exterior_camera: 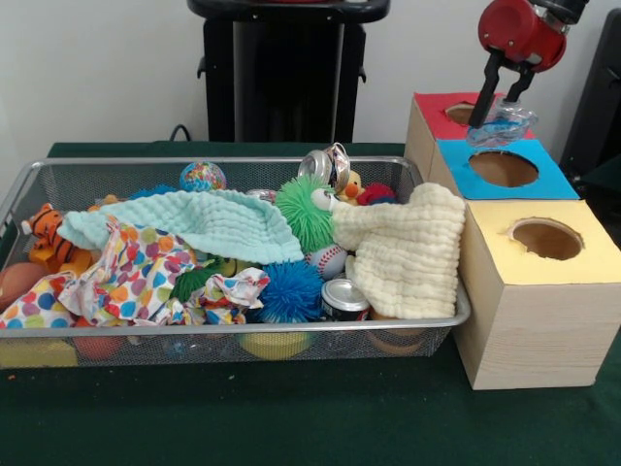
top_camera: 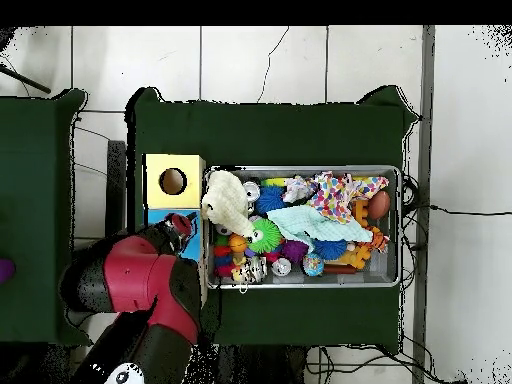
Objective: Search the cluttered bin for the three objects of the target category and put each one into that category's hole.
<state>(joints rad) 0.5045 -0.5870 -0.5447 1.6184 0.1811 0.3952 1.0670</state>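
Here a crumpled wrapper (exterior_camera: pixel 502 127) is pinched in the closed gripper (exterior_camera: pixel 493 121), held just behind the blue hole (exterior_camera: pixel 503 168) (red box (exterior_camera: pixel 434 109) farther back).

Green cloth (exterior_camera: pixel 291 417) covers table; cables (top_camera: pixel 455 212) cross floor.

We see a glossy red arm (top_camera: pixel 140 285) with black joints and rounded housings. Its gripper (exterior_camera: pixel 500 97) has slim dark fingers (exterior_camera: pixel 485 92), and a white round mark, perhaps a logo, sits near the base
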